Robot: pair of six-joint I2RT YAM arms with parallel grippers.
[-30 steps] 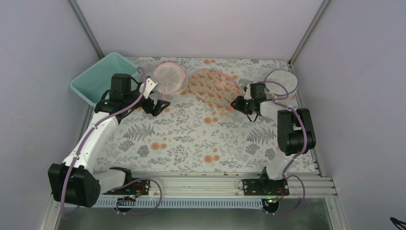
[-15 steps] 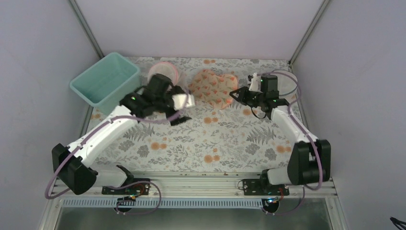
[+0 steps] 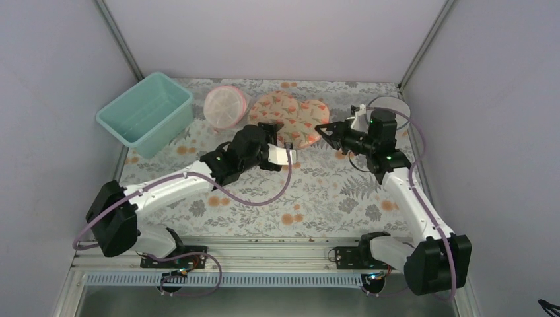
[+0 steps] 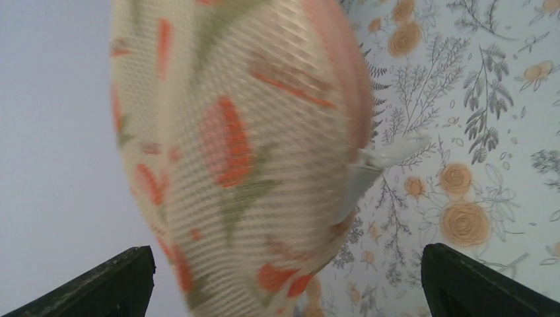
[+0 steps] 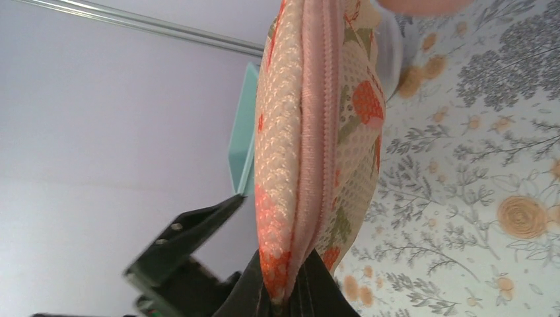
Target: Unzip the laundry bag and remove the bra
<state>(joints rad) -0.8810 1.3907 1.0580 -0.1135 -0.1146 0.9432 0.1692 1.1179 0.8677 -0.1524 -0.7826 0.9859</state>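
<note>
- The right pincer (image 3: 325, 132) is pressing together on the rim of the laundry bag (image 3: 294, 119). In its wrist view the fabric is wedging right between the fingertips, and the pink zip edge (image 5: 315, 132) is running straight away from them.
- The left pincer (image 3: 280, 137) is facing the bag's opposite side with its fingers spread wide, gripping nothing. The peach mesh is filling the gap just ahead of it.
- A white zip pull (image 4: 386, 158) is poking out ahead of the left pincer, nearer one finger than the other.
- The bra is not showing anywhere, so I'm judging it is sitting inside, with the zip looking closed.
- So the unzipping is only getting set up: one side is anchoring and the other is lining up.
- Next, the left pincer is going to need to centre on that small tab, pinch it, and drag it along the pink edge while the right resists.
- The tab is thin, so it could slip.
</note>
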